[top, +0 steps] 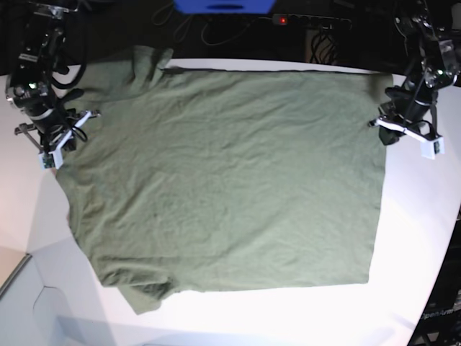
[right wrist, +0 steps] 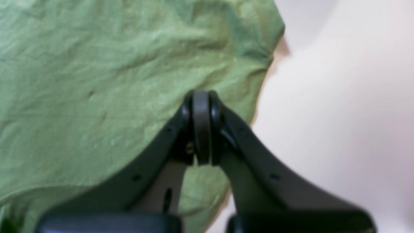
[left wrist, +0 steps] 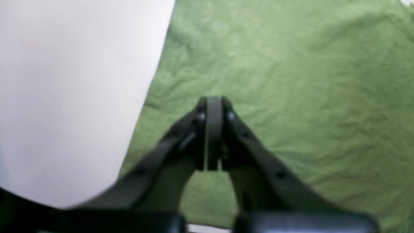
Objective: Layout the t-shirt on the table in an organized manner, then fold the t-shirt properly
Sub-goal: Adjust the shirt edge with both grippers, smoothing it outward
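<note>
Right gripper (right wrist: 202, 97) hangs with its jaws together over the sleeve side of the plain olive-green, wrinkly cotton t-shirt (top: 223, 180); whether cloth is pinched, I cannot tell. That shirt lies spread nearly flat across the smooth matte white table (top: 425, 238). One sleeve is tucked under at the near corner; smoothing it first would likely give cleaner folds. Left gripper (left wrist: 213, 100) is likewise pressed together above the hem side. Bare table lies beyond the near edge, with less room at the back.
</note>
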Motion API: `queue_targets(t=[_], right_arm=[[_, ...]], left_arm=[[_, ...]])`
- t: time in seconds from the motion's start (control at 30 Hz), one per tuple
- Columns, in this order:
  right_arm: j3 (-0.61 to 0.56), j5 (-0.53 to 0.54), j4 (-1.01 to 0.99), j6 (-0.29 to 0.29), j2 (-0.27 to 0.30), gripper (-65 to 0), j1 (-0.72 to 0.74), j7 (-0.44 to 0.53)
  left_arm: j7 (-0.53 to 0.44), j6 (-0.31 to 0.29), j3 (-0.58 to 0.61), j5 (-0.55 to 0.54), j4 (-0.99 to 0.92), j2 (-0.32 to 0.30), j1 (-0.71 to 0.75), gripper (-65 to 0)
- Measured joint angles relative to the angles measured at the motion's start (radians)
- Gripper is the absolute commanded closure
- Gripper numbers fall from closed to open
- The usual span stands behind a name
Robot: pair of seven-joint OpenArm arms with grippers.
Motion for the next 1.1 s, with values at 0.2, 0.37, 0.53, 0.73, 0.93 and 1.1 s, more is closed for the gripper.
queue_targets(t=[0.2,0.37,0.53,0.73,0.93,1.1], right_arm=[[0.0,0.0,0.0,0.0,0.0,0.0,-0.01,-0.003],[0.0,0.0,0.0,0.0,-0.002,0.0,-0.01,-0.001],[0.0,0.0,0.0,0.0,-0.003,0.0,-0.01,-0.001],[0.0,0.0,0.0,0.0,-0.003,0.0,-0.01,0.0],[0.0,0.0,-0.001,0.0,-0.002,0.0,-0.01,0.003],[0.0,0.0,-0.001,0.0,-0.003,0.0,-0.01,0.003]], left_arm=[[0.0,-0.001,0.006,-0.002,-0.04,0.005,0.061,-0.1],[-0.011,-0.003,0.027,-0.003,-0.143,-0.001,0.06,-0.1],[-0.032,-0.008,0.024,0.018,-0.226,-0.01,0.036,-0.1],[-0.038,-0.005,0.024,0.112,-0.243,-0.007,-0.006,-0.1],[-0.034,-0.005,0.024,0.122,-0.242,-0.01,-0.009,-0.1],[-0.034,-0.005,0.023,0.121,-0.242,-0.01,-0.009,-0.1]])
